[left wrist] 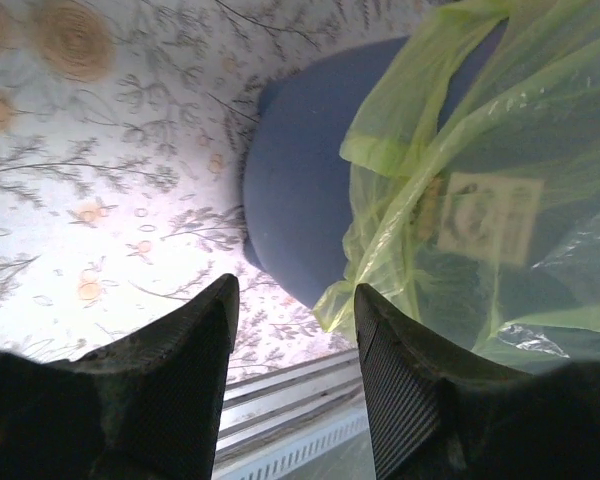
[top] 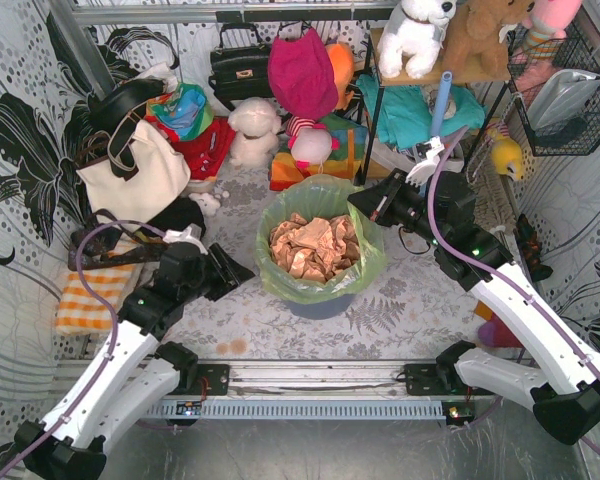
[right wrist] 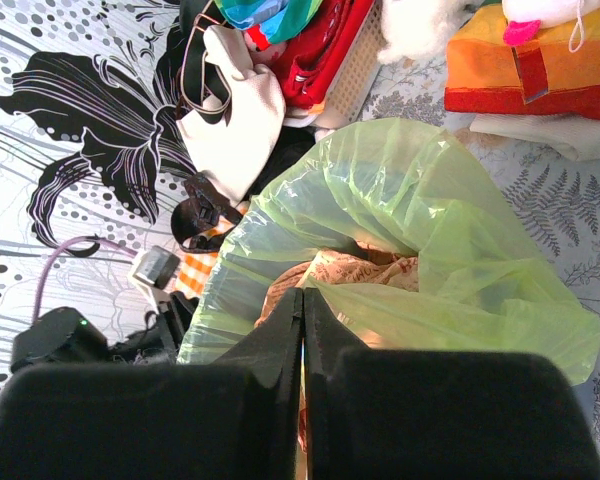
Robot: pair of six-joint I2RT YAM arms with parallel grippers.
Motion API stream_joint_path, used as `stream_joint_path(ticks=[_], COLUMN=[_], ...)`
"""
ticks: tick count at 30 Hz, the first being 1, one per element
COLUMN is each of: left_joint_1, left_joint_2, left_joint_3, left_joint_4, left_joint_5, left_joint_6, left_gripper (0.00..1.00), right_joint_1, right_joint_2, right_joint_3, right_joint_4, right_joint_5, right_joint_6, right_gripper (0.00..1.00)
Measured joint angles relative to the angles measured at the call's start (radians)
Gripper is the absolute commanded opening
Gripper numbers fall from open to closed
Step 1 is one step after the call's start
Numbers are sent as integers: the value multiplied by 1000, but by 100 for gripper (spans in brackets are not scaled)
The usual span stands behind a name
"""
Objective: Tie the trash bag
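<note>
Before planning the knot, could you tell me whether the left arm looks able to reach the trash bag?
Probably yes: the open left gripper faces the trash bag, with nothing between them.

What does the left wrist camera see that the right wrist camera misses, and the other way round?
Only the left wrist: the blue-grey bin's outer wall. Only the right wrist: crumpled paper inside the bag, a white handbag, and the right gripper, shut. Both: the green trash bag.

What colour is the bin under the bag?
Blue-grey bin; the left wrist view shows it best.
</note>
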Motion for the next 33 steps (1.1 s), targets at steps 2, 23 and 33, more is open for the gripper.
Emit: stream_joint_path(ticks=[2,23,33], left_joint_1=[0,0,0], left_joint_2=[-6,2,-57], left_joint_3=[-42,-169,52], left_joint_4=[60,376,206], left_joint_5=[46,198,144], left_joint_6=[-23,-116,-68], left_gripper=[58,0,0], right_joint_1=[0,0,0], right_joint_2=[1,1,-17], right_joint_3=[0,0,0], right_joint_4=[-1,-15,-38], right_joint_5=[0,0,1], right_joint_6=[0,26,26], right_gripper=[0,0,0])
